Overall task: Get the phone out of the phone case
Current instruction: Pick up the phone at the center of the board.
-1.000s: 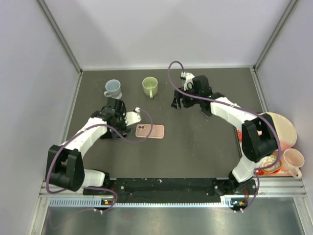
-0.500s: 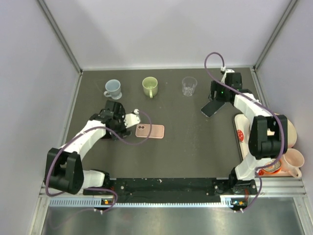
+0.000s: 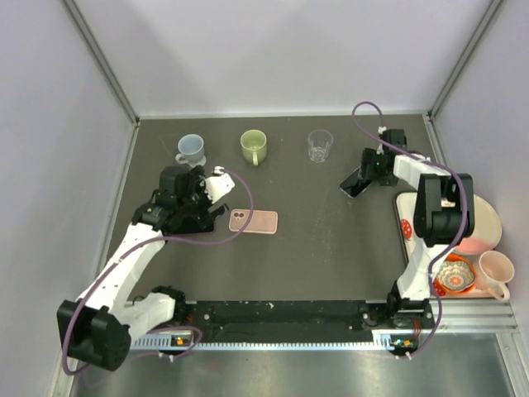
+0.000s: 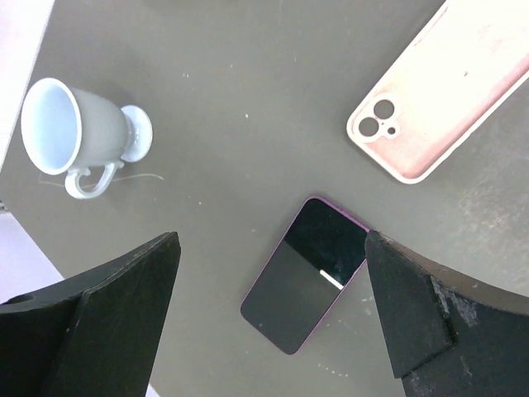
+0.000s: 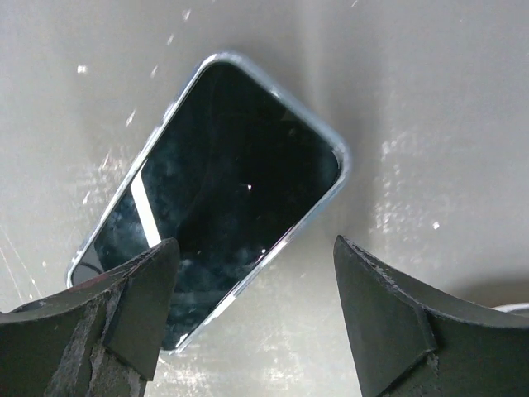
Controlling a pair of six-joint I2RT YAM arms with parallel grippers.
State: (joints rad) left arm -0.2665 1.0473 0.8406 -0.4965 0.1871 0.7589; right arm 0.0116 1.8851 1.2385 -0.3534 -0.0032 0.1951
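While the left gripper [image 4: 271, 248] hangs with fingers spread wide, a dark-screened, purple-rimmed phone [image 4: 306, 273] lies flat directly beneath it, between the fingers. One pink, round-cornered phone case [image 4: 446, 91] lies open side up beyond the fingertips, apart from that phone. Under the right gripper [image 5: 254, 248], equally spread, lies a second dark phone [image 5: 223, 198] with a pale-blue rim. Two phones, one case.

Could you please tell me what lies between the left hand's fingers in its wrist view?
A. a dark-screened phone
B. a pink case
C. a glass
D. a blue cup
A: a phone with a purple edge lies screen up between the fingers of the open left hand, apart from the case.
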